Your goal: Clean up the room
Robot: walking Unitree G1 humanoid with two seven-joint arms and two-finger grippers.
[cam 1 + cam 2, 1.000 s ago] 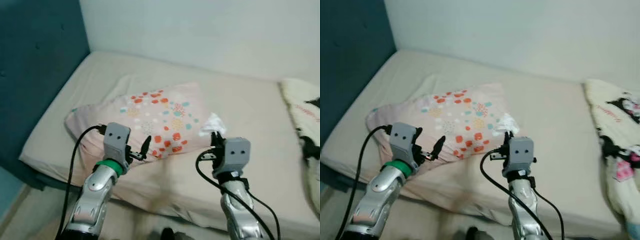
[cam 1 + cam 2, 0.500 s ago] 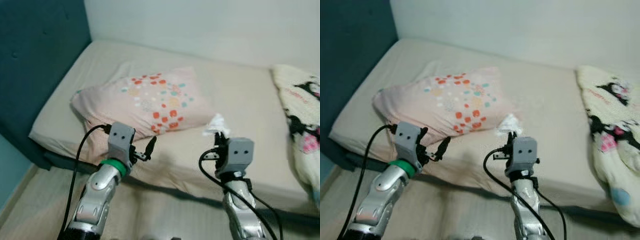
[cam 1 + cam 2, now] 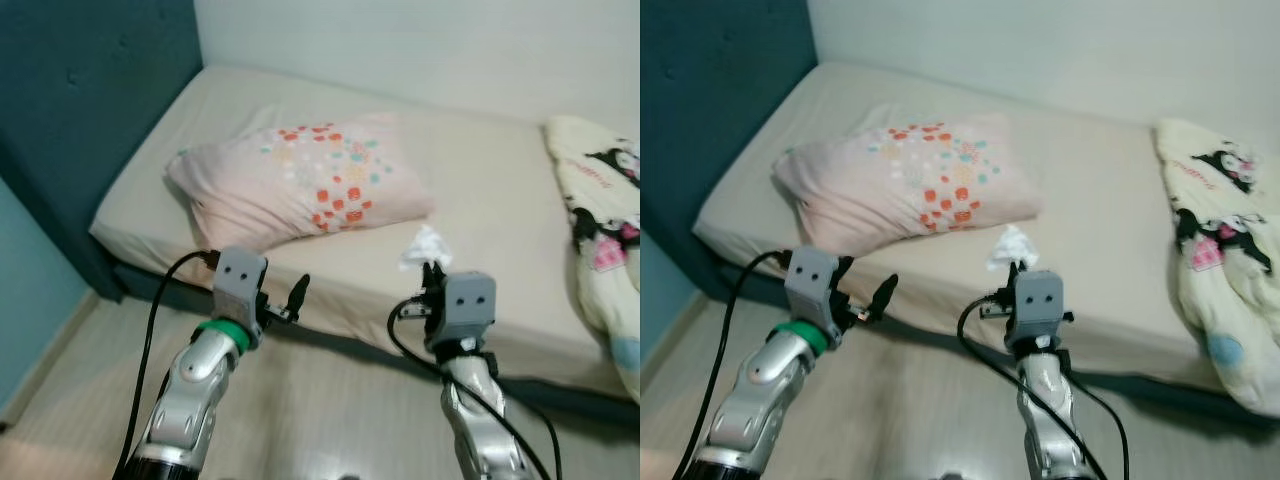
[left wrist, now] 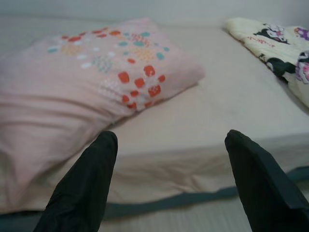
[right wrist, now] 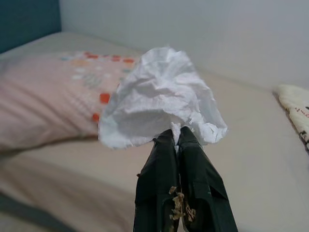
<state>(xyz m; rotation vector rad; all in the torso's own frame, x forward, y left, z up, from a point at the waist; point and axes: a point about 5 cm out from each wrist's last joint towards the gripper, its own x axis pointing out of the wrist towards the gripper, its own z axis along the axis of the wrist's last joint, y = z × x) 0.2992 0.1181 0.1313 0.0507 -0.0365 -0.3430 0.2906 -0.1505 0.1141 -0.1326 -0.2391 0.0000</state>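
Your right tool (image 3: 1016, 270) is pinched fully closed on the crumpled tissue (image 5: 161, 99), held up off the bed (image 3: 500, 200) near the pillow (image 3: 300, 180) for disposal, while your left tool (image 3: 295, 297) hangs spread wide, empty.

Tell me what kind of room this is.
Most likely a bedroom: a bed with a dark teal headboard, a pink spotted pillow and a cartoon-print blanket on it. The right end effector holds a crumpled tissue.
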